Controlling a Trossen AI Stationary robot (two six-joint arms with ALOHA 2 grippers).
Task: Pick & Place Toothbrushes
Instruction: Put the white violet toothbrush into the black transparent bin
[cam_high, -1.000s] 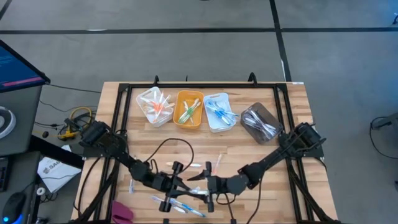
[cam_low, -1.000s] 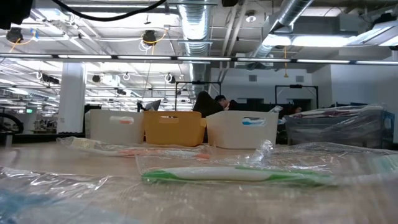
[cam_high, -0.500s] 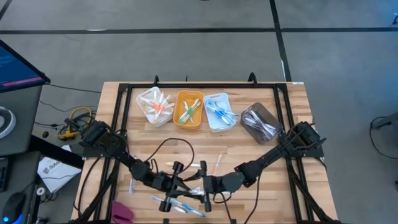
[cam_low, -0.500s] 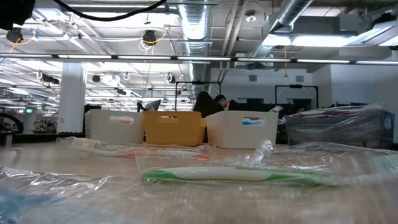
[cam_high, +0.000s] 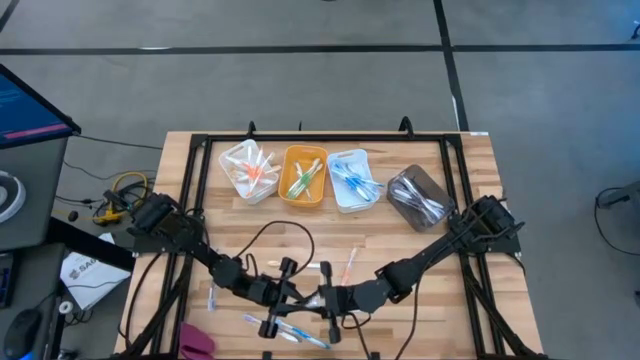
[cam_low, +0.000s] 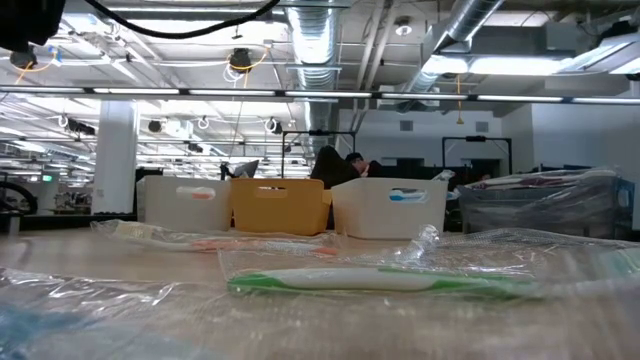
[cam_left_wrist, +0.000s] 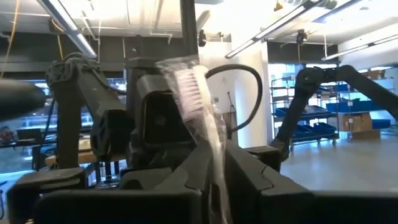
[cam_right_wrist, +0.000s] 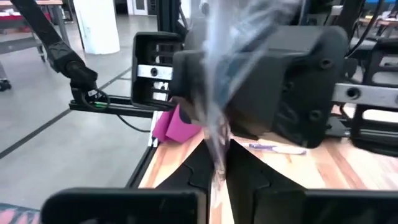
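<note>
Your two grippers meet nose to nose at the near middle of the table (cam_high: 400, 255). The left gripper (cam_high: 300, 297) has its jaws clamped on a clear-wrapped toothbrush (cam_left_wrist: 199, 99), which stands up between its fingers (cam_left_wrist: 245, 168) with the bristle end uppermost. The right gripper (cam_high: 328, 298) faces it, jaws closed on the same wrapped toothbrush, whose plastic sleeve runs up from between its own fingers (cam_right_wrist: 242, 165).

More wrapped toothbrushes (cam_high: 285, 328) lie loose on the near part of the table, just beside the grippers, and a green one (cam_low: 380, 282) lies closest to the low camera. Along the far side you have four bins in a row: a clear bin (cam_high: 228, 160), an orange bin (cam_high: 287, 190), a white bin (cam_high: 336, 195) and a grey bin (cam_high: 432, 185), each holding brushes.
</note>
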